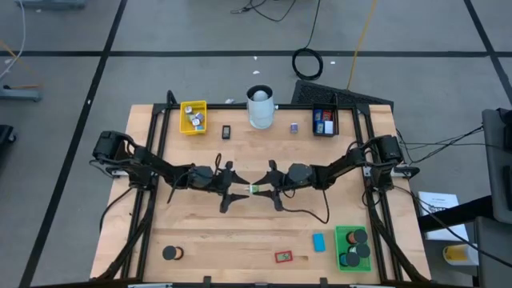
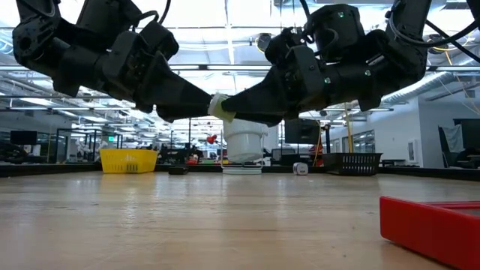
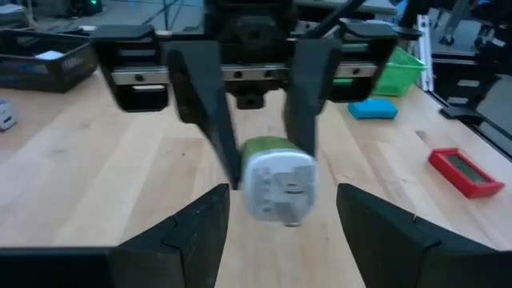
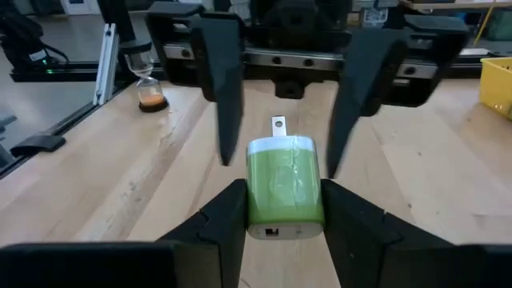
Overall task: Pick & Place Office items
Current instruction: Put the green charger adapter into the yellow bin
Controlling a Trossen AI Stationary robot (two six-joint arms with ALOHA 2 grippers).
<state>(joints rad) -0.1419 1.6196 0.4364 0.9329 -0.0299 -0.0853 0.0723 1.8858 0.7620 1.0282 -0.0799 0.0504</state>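
One office item, a small plug block point(image 1: 256, 190) with a green body and a white pronged face point(image 3: 278, 188), hangs above the table's middle. My right gripper point(image 4: 284, 188) is shut on it, reaching in from the table's right. My left gripper point(image 3: 282, 196) faces it from the left and is open. Its fingers point(image 4: 226, 88) stand on either side of the block's pronged end with a gap on each side. In the low view the two grippers meet tip to tip at the block point(image 2: 220, 107), well above the tabletop. My right gripper pinches the block's green body point(image 4: 258, 200) by its two opposite sides between the two fingers. The fingers lie level and come from the table's right. The block is lifted clear of the table, with its white pronged end point(image 4: 278, 124) pointing at my left gripper.
At the far edge stand a yellow tray point(image 1: 193, 117), a tall white cylinder point(image 1: 260, 108) and a black tray point(image 1: 324, 122). A green tray point(image 1: 342, 236) with black discs sits near right. Near the front edge lie a blue block point(image 1: 319, 242), a red piece point(image 1: 283, 257) and a black disc point(image 1: 170, 253).
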